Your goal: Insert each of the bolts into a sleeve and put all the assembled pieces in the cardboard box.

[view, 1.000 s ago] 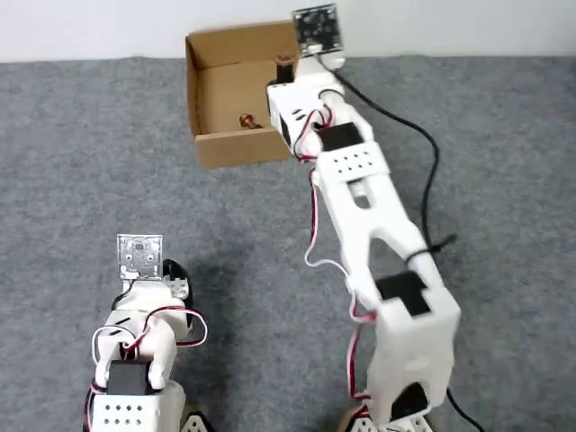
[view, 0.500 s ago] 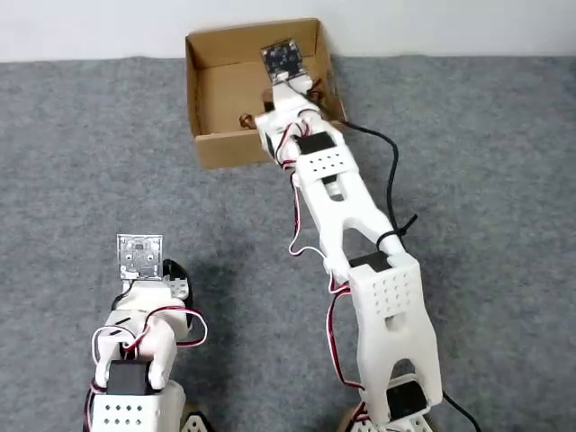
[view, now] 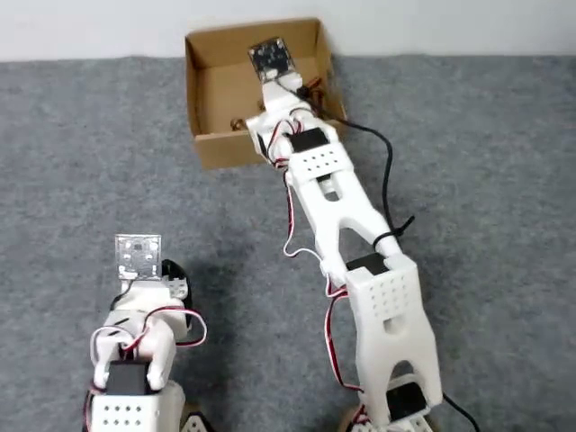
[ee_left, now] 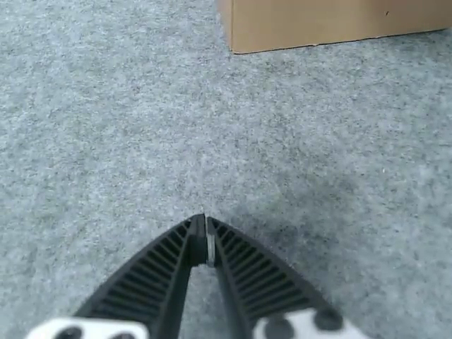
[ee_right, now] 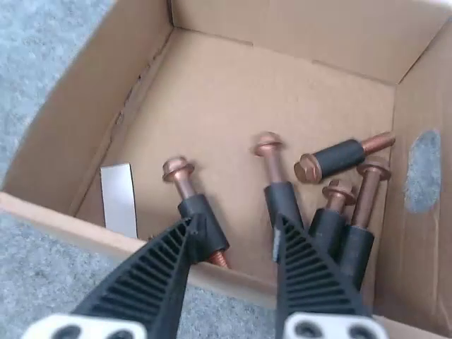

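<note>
Evidently drop-off looks done: right gripper (ee_right: 234, 224) fingers released, empty, over cardboard box (ee_right: 296, 28); five bolt-in-sleeve pieces (ee_right: 281, 196) lie inside. Left gripper (ee_left: 203, 227) fingers clenched, empty, above table (ee_left: 106, 106). Advice: lift straight up, w/o nudging pieces.

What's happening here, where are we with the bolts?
The right arm is stretched out across the table, and the right pincer hangs open and empty just above the cardboard box. Five sleeved bolts, each copper bolt pushed through a black sleeve, lie on the box floor. The left pincer is shut on nothing, low over the grey carpet on the near side of the box. It looks as if the job is at or near its end.
</note>
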You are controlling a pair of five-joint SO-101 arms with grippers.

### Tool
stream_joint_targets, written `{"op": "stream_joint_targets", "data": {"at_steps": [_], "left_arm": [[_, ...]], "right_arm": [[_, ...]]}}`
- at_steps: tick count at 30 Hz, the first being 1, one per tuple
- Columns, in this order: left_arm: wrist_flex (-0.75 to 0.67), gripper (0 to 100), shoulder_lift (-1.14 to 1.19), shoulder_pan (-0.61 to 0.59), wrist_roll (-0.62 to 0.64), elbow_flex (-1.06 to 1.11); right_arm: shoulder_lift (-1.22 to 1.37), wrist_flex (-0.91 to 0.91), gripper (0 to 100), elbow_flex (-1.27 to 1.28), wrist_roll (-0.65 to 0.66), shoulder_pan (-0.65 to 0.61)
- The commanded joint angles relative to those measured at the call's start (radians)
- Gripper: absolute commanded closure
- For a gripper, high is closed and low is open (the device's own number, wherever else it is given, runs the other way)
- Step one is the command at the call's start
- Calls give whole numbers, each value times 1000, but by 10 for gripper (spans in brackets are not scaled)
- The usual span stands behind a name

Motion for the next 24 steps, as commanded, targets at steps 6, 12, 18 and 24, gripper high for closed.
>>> {"op": "stream_joint_targets", "data": {"at_steps": [6, 12, 18, 24], "left_arm": [[-12, 994, -6, -6, -9, -5], [-12, 994, -6, -6, -11, -5], [-12, 994, -6, 0, -12, -5], [-12, 993, -6, -5, -12, -5]], "right_arm": [[-111, 231, 942, -149, 2, -19], [-262, 478, 991, -149, -61, -12], [-390, 816, 991, -149, -180, -12], [-530, 1129, 991, -146, -319, 28]]}}
